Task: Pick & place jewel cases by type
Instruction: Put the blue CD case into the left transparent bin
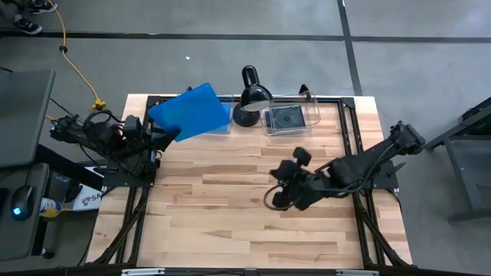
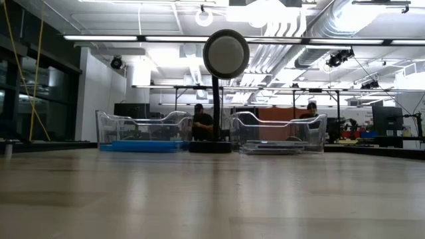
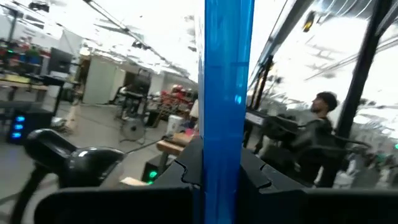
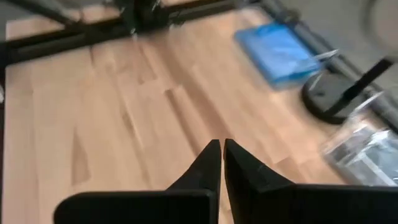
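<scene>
A bright blue jewel case (image 1: 189, 112) is in my left gripper (image 1: 163, 133), which is shut on it and holds it up over the table's far left part, beside the left clear bin (image 1: 219, 127). That bin has blue cases (image 4: 280, 53) lying flat in it. The right clear bin (image 1: 290, 116) holds dark cases (image 1: 285, 118). My right gripper (image 1: 278, 193) hovers over the middle right of the table, shut and holding nothing (image 4: 222, 149). Neither gripper shows in the low view. My left gripper pinches the blue jewel case between its two fingers (image 3: 186, 169), one on each flat face, at the edge (image 3: 227, 146) nearest the arm. It reaches in from the table's left. The case is lifted clear of the table and the bin, and shows edge-on in the left wrist view.
A black desk lamp (image 1: 249, 96) stands between the two bins at the far edge; its head (image 2: 226, 53) rises over them. Bare wooden tabletop (image 1: 230, 207) spreads across the middle and near side. People sit in the room behind the bins (image 2: 202, 123).
</scene>
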Robot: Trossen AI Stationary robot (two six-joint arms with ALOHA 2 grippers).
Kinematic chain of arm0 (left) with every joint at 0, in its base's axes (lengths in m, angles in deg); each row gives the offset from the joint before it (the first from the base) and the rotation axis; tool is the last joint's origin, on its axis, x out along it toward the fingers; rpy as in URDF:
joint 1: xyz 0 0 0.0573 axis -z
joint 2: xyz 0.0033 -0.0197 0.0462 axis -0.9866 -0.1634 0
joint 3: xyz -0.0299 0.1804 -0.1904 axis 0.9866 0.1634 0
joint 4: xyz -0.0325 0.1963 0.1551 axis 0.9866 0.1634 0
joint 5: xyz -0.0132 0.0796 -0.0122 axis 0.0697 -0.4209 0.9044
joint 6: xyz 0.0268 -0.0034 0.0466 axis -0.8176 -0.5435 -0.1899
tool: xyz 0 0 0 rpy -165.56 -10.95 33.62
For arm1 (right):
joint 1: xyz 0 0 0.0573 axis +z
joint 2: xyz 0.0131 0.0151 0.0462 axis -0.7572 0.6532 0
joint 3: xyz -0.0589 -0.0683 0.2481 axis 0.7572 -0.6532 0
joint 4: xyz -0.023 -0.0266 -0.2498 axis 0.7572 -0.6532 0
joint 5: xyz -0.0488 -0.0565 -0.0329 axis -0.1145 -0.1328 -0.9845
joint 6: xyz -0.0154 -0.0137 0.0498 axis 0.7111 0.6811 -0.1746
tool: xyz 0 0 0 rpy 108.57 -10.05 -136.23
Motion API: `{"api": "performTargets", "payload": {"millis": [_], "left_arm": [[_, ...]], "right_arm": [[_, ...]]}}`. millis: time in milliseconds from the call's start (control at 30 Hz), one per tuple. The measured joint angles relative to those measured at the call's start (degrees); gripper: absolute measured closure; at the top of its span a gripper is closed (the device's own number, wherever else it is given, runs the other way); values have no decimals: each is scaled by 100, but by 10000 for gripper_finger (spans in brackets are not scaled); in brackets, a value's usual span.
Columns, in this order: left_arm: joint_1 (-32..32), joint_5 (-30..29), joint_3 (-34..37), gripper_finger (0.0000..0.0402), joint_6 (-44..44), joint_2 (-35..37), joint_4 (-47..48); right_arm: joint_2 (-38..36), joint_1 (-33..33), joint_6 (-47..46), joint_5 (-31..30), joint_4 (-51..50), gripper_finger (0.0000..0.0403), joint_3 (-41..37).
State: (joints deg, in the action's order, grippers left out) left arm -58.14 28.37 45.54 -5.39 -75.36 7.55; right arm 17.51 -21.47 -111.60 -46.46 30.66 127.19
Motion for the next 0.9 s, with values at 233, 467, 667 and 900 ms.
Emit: {"api": "performTargets", "payload": {"millis": [233,467,667,900], "left_arm": [[1,-472,-1013,375,-143,-63,1458],[1,-915,-2444,375,177,-310,3344],[0,-1283,-3740,375,789,-815,5125],[0,-1658,-4685,375,1084,-1292,6283]], "right_arm": [[642,0,-6,655,409,402,0],[1034,0,-110,1020,509,402,0],[1117,-61,-102,1061,536,402,0],[1117,-337,185,1268,682,402,0]]}}
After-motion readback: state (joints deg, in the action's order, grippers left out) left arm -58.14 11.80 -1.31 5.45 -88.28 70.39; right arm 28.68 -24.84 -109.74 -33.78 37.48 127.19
